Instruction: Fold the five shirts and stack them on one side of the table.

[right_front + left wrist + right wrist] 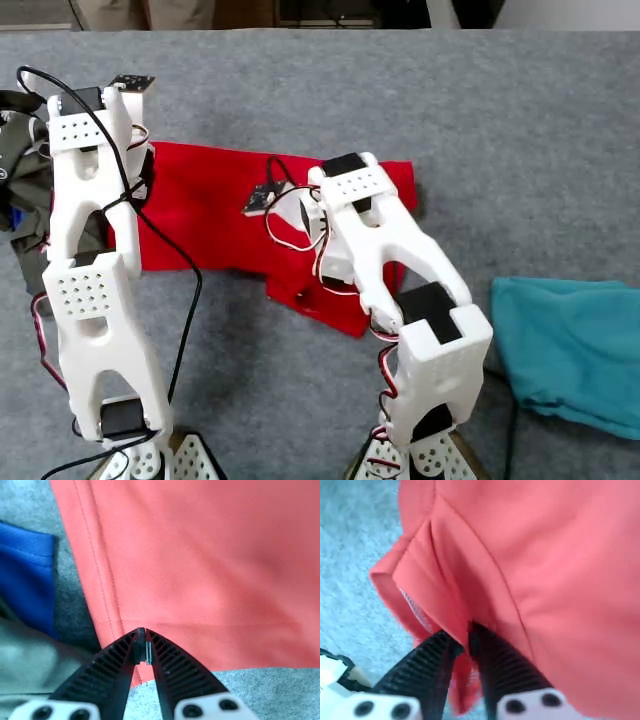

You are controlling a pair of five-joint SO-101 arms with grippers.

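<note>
Pinching the red shirt [210,570], the right jaws are closed on cloth; the left jaws are shut on nothing above it. The left gripper [141,647] is empty over flat cloth near a stitched hem edge, close to a corner where the grey table [280,695] shows. The right gripper [469,636] is clamped on a bunched fold with a seam running through it. One grip on the garment looks, to my eye, like the set-up for lifting part of it and folding it over. The shirt lies mostly flat mid-table, its long axis running side to side in front of the arms. The left gripper is at its left end, and the cloth is rumpled around the right arm. I cannot tell which end is the collar. Just beside the left gripper sits a heap with a blue shirt [25,575] and an olive shirt [35,670]. A teal shirt [570,350] lies well apart on the right side.
</note>
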